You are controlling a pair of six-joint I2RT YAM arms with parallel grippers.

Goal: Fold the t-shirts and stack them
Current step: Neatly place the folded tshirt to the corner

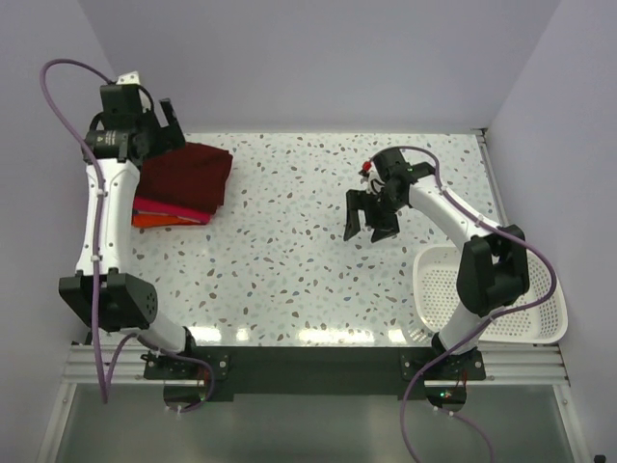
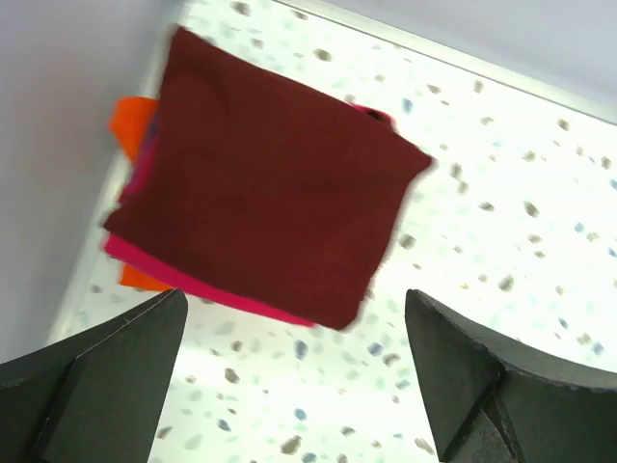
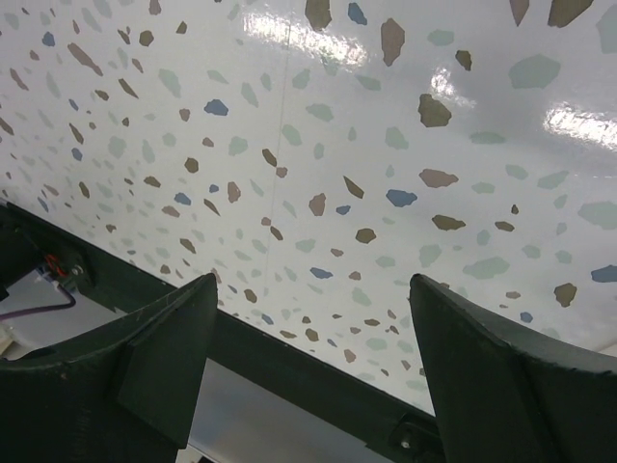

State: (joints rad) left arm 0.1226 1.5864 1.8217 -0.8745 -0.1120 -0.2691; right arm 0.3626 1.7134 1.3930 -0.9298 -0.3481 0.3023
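Observation:
The t-shirts lie folded in one stack at the table's far left. A dark maroon t-shirt (image 1: 188,174) (image 2: 270,183) is on top, over a magenta-pink one (image 1: 169,209) (image 2: 241,297) and an orange one (image 1: 147,221) (image 2: 130,121). My left gripper (image 1: 174,130) (image 2: 295,309) hangs open above the stack's far edge, nothing between its fingers. My right gripper (image 1: 369,230) (image 3: 313,285) hovers open and empty over bare table, right of centre.
A white slotted basket (image 1: 554,328) sits at the near right corner, beside the right arm's base. Walls close in the table on the left, at the back and on the right. The speckled table top (image 1: 289,251) lies between the stack and the right gripper.

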